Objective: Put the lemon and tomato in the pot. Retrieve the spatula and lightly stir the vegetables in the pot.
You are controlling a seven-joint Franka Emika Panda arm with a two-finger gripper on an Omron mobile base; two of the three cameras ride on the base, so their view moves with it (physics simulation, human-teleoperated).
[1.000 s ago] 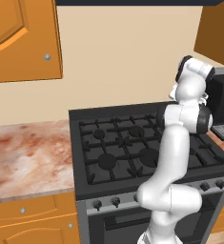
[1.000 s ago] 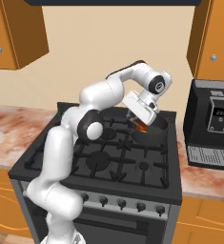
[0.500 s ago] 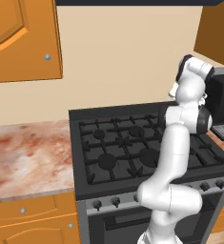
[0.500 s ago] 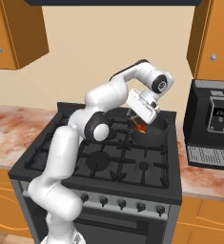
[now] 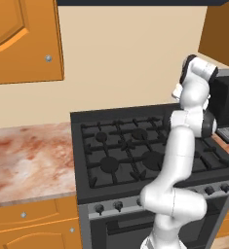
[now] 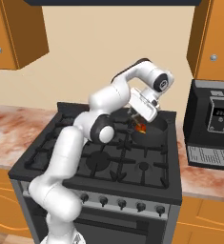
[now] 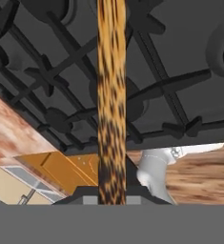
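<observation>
Wooden and streaked brown, the spatula (image 7: 111, 95) runs straight up the middle of the hand view from between the finger tips, so we read the gripper (image 6: 136, 118) as clamped tight on its handle. From the right base view the hand hangs tilted over the pot (image 6: 158, 125), which sits on the far right burner of the stove (image 6: 108, 162), just left of the coffee machine (image 6: 213, 124) on the counter. A red-orange patch below the fingers, inside the pot's rim, looks to us like the tomato (image 6: 141, 127). We cannot make out the lemon, and the spatula's head is too small there to tell whether it reaches the food.

Over the last second little has shifted at the hand: it stays above the pot at much the same height, with only a slight turn of the wrist. The elbow has swung a little to the right. We take that as a small sweep of the tool and not a move away, which suits the light stir. On that reading the loading is done, at least for the tomato, the spatula is fetched, and we are in the last step, where the main worry is pushing too hard and nudging the pot off its burner
</observation>
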